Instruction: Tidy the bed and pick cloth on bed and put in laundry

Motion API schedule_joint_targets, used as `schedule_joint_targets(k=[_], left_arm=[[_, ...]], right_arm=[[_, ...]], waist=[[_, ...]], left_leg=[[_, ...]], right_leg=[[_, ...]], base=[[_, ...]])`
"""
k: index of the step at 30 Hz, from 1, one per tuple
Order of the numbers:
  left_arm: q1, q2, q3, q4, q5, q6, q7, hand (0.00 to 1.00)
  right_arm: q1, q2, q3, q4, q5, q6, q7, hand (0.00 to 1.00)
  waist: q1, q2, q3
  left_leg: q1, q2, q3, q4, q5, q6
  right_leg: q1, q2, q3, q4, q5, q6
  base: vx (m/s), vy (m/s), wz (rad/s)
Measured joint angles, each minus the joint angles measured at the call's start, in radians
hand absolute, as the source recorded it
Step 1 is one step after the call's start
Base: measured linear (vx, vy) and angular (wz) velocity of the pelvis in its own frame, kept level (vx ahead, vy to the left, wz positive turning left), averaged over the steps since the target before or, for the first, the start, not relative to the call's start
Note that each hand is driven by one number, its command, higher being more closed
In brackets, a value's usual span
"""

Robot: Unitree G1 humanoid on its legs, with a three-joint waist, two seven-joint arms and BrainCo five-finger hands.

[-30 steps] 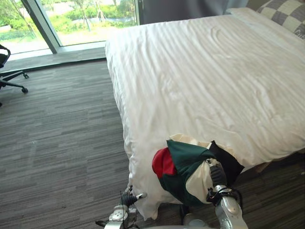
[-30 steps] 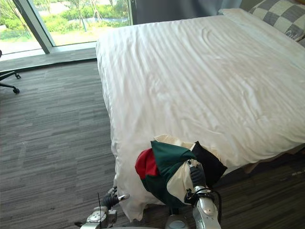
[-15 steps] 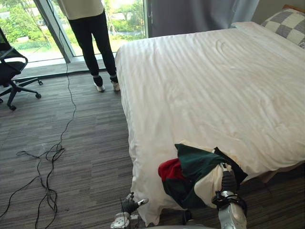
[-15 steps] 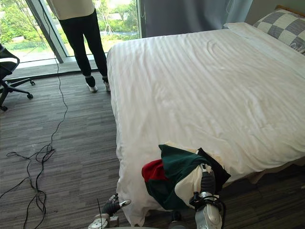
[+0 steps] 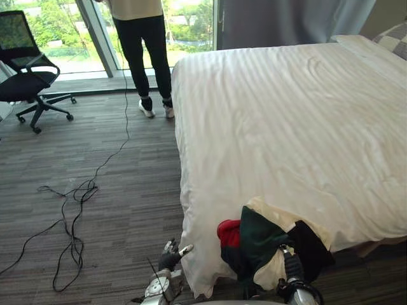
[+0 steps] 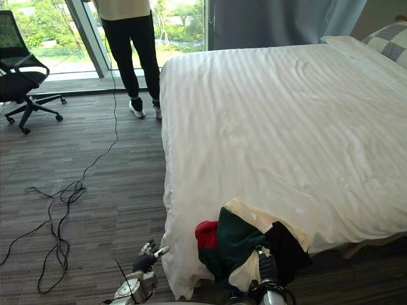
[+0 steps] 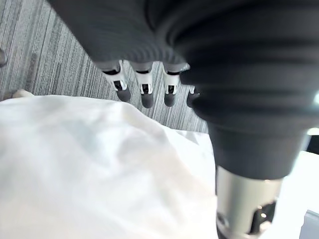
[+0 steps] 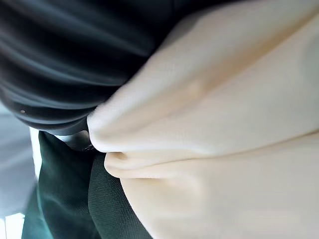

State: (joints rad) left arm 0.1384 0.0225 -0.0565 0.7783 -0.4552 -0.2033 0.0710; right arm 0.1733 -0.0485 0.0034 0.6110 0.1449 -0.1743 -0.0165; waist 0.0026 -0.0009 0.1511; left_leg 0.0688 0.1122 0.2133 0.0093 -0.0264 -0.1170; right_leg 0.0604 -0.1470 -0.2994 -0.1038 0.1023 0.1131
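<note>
I'm seeing the clothes bunching right over my right hand, grip hidden, can't tell; left hand is hanging slack-fingered beside the bed.

Cream cloth in folds, dark green cloth beside, right hand against them

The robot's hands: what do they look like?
The left hand has slim silver fingers with rounded dark tips under a black ribbed cover, on a smooth silver-grey arm. The right hand shows the same dark ribbed cover and a silver-grey wrist.
</note>
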Motion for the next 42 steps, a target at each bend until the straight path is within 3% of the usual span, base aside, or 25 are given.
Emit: schedule_joint_targets(k=[2,3,4,5,6,9,10,11,13,14,15,16,17,19,20,22,24,29,32,34,35,36,37,39,42], left_arm=[[0.003,-0.009,0.018,0.0,-0.018,0.0,0.01,0.0],[0.01,-0.013,0.031,0.0,-0.027,0.0,0.021,0.0],[0.018,-0.016,0.051,-0.001,-0.032,0.002,0.023,0.0],[0.017,-0.017,0.057,-0.003,-0.034,0.003,0.024,0.0],[0.017,-0.018,0.069,-0.014,-0.036,0.002,0.024,0.0],[0.016,-0.025,0.063,-0.035,-0.027,0.015,0.017,0.0],[0.014,-0.03,0.062,-0.041,-0.022,0.023,0.015,0.0],[0.014,-0.039,0.064,-0.05,-0.013,0.031,0.013,0.0],[0.012,-0.045,0.068,-0.063,-0.005,0.044,0.007,0.0],[0.018,-0.046,0.068,-0.062,-0.004,0.047,-0.001,0.0],[0.021,-0.046,0.067,-0.062,-0.004,0.049,-0.004,0.0],[0.015,-0.045,0.06,-0.066,-0.004,0.052,-0.004,0.0],[0.006,-0.038,0.059,-0.065,-0.001,0.052,-0.003,0.0],[-0.004,-0.031,0.05,-0.061,0.017,0.053,-0.002,0.0],[0.003,-0.018,0.011,-0.058,0.018,0.054,-0.003,0.0],[0.004,-0.015,0.007,-0.06,0.019,0.05,-0.003,0.0],[0.002,-0.014,0.005,-0.058,0.021,0.051,-0.003,0.0],[-0.062,0.002,-0.059,0.018,0.037,0.051,-0.005,0.0],[-0.062,0.005,-0.063,0.02,0.037,0.043,-0.005,0.0],[-0.053,0.009,-0.058,0.018,0.036,0.039,-0.006,0.0],[-0.043,0.028,-0.052,0.011,0.035,0.036,-0.007,0.0],[-0.042,0.011,-0.039,0.014,0.034,0.039,-0.007,0.0],[-0.039,0.001,-0.036,0.014,0.034,0.04,-0.007,0.0],[-0.041,-0.029,-0.042,0.012,0.034,0.044,-0.02,0.0],[-0.039,-0.032,-0.051,0.0,0.035,0.045,-0.03,0.0]], right_arm=[[-0.008,-0.02,0.005,0.007,0.0,0.0,-0.008,1.0],[-0.004,-0.036,0.006,0.013,0.0,0.002,-0.016,1.0],[0.023,-0.05,0.002,0.012,0.001,0.002,-0.036,1.0],[0.043,-0.055,-0.002,0.012,0.001,0.001,-0.048,1.0],[0.085,-0.068,-0.002,0.012,0.001,0.003,-0.058,1.0],[0.151,-0.077,0.001,0.012,0.001,0.033,-0.07,1.0],[0.154,-0.075,0.008,0.012,0.0,0.042,-0.07,1.0],[0.153,-0.071,0.024,0.012,0.0,0.054,-0.069,1.0],[0.126,-0.06,0.058,0.009,-0.002,0.064,-0.052,1.0],[0.095,-0.058,0.059,0.002,-0.004,0.064,-0.042,1.0],[0.081,-0.057,0.059,-0.011,-0.01,0.063,-0.04,1.0],[0.05,-0.059,0.052,-0.018,-0.013,0.059,-0.034,1.0],[0.039,-0.055,0.046,-0.024,-0.013,0.05,-0.031,1.0],[0.04,-0.055,0.045,-0.075,-0.01,0.028,-0.024,1.0],[0.053,-0.055,0.045,-0.097,0.004,0.024,-0.023,1.0],[0.057,-0.055,0.045,-0.097,0.01,0.025,-0.023,1.0],[0.055,-0.054,0.038,-0.092,0.011,0.026,-0.023,1.0],[0.052,0.002,0.015,-0.089,0.012,0.026,-0.022,1.0],[0.053,0.021,0.012,-0.085,0.011,0.027,-0.019,1.0],[0.034,0.023,0.012,-0.084,0.011,0.027,-0.01,1.0],[0.024,0.032,0.011,-0.085,0.011,0.024,0.0,1.0],[-0.014,0.019,0.006,-0.076,0.011,0.024,0.002,1.0],[-0.021,0.01,0.002,-0.081,0.011,0.021,0.001,1.0],[-0.019,-0.024,-0.005,-0.08,0.012,0.021,-0.002,1.0],[-0.009,-0.025,-0.005,-0.08,0.012,0.024,-0.004,1.0]], waist=[[0.016,0.008,0.009],[0.013,0.011,0.013],[0.011,0.005,0.018],[0.008,0.001,0.02],[0.006,-0.002,0.027],[0.003,0.009,0.033],[0.002,0.011,0.032],[0.006,0.012,0.032],[0.021,0.015,0.034],[0.025,0.024,0.031],[0.026,0.028,0.031],[0.007,0.037,0.034],[0.007,0.041,0.038],[0.005,0.037,0.044],[0.005,0.012,0.064],[0.01,0.013,0.07],[0.011,0.026,0.077],[0.01,0.032,0.079],[0.014,0.028,0.079],[0.014,0.014,0.072],[0.014,-0.009,0.067],[0.031,0.018,0.067],[0.036,0.026,0.065],[0.027,0.054,0.067],[0.04,0.045,0.069]], left_leg=[[-0.065,-0.014,-0.061,-0.001,0.016,0.021],[-0.095,-0.009,-0.022,-0.004,-0.002,0.069],[-0.098,0.02,0.156,0.002,-0.015,0.139],[-0.099,0.039,0.259,0.025,-0.016,0.178],[-0.1,0.109,0.472,0.112,-0.019,0.208],[-0.132,0.249,0.822,0.329,-0.023,0.237],[-0.143,0.25,0.853,0.347,-0.038,0.25],[-0.168,0.238,0.844,0.354,-0.057,0.224],[-0.221,0.152,0.696,0.334,-0.093,0.21],[-0.219,0.082,0.616,0.301,-0.098,0.22],[-0.212,0.026,0.545,0.272,-0.088,0.224],[-0.213,-0.026,0.431,0.243,-0.075,0.234],[-0.215,-0.05,0.367,0.224,-0.066,0.242],[-0.184,-0.15,0.196,0.125,-0.02,0.25],[-0.118,-0.233,0.082,0.078,-0.013,0.24],[-0.1,-0.265,-0.004,0.078,-0.013,0.239],[-0.071,-0.279,-0.122,0.079,-0.009,0.234],[-0.045,-0.314,-0.501,0.071,0.023,0.238],[0.007,-0.319,-0.65,0.097,0.013,0.208],[-0.006,-0.325,-0.621,0.169,-0.047,0.12],[-0.022,-0.302,-0.511,0.198,-0.137,0.104],[-0.075,-0.2,-0.327,0.26,-0.193,0.112],[-0.11,-0.142,-0.226,0.291,-0.209,0.1],[-0.148,0.026,0.14,0.334,-0.203,0.099],[-0.12,0.024,0.198,0.259,-0.133,0.076]], right_leg=[[0.011,-0.021,-0.099,0.005,-0.009,0.006],[0.026,-0.034,-0.182,0.005,-0.016,0.009],[0.056,-0.059,-0.277,0.006,-0.016,0.016],[0.076,-0.069,-0.322,0.006,-0.019,0.023],[0.122,-0.083,-0.421,0.006,-0.028,0.036],[0.185,-0.102,-0.647,0.075,-0.067,0.076],[0.191,-0.109,-0.692,0.095,-0.076,0.081],[0.203,-0.127,-0.755,0.138,-0.097,0.097],[0.249,-0.231,-0.877,0.338,-0.141,0.098],[0.259,-0.339,-0.872,0.53,-0.127,0.065],[0.255,-0.407,-0.816,0.671,-0.095,-0.064],[0.194,-0.423,-0.63,0.828,-0.137,-0.19],[0.138,-0.376,-0.493,0.89,-0.201,-0.154],[-0.006,-0.198,-0.201,0.948,-0.338,-0.085],[-0.071,-0.162,-0.129,0.955,-0.414,-0.062],[-0.131,-0.17,-0.107,0.93,-0.439,-0.053],[-0.193,-0.148,-0.064,0.846,-0.445,-0.039],[-0.308,-0.012,0.396,0.46,-0.331,0.056],[-0.273,-0.018,0.384,0.393,-0.241,0.051],[-0.219,-0.039,0.305,0.302,-0.072,0.029],[-0.191,-0.062,0.239,0.274,-0.016,0.017],[-0.149,-0.042,0.176,0.234,-0.051,0.003],[-0.145,-0.032,0.146,0.227,-0.061,-0.007],[-0.082,-0.033,0.014,0.205,-0.099,-0.015],[-0.038,-0.058,-0.06,0.201,-0.11,0.001]], base=[[-0.08,0.016,1.55],[-0.03,0.05,2.01],[0.03,0.071,2.1],[0.08,0.129,2.24],[0.08,0.133,1.86],[0.11,0.205,2.25],[0.07,0.241,2.02],[0.06,0.24,2.24],[0.08,0.306,2.32],[0.09,0.365,1.98],[0.12,0.374,2.7],[0.14,0.318,2.49],[0.17,0.193,2.86],[0.23,0.045,3.17],[0.27,-0.001,3.06],[0.24,0.014,2.25],[0.29,-0.014,1.99],[0.3,-0.132,2.06],[0.29,-0.301,2.15],[0.22,-0.288,1.99],[0.15,-0.227,1.54],[0.15,-0.352,1.34],[0.07,-0.26,1.28],[0.04,-0.21,1.55],[0.1,-0.024,0.9]])
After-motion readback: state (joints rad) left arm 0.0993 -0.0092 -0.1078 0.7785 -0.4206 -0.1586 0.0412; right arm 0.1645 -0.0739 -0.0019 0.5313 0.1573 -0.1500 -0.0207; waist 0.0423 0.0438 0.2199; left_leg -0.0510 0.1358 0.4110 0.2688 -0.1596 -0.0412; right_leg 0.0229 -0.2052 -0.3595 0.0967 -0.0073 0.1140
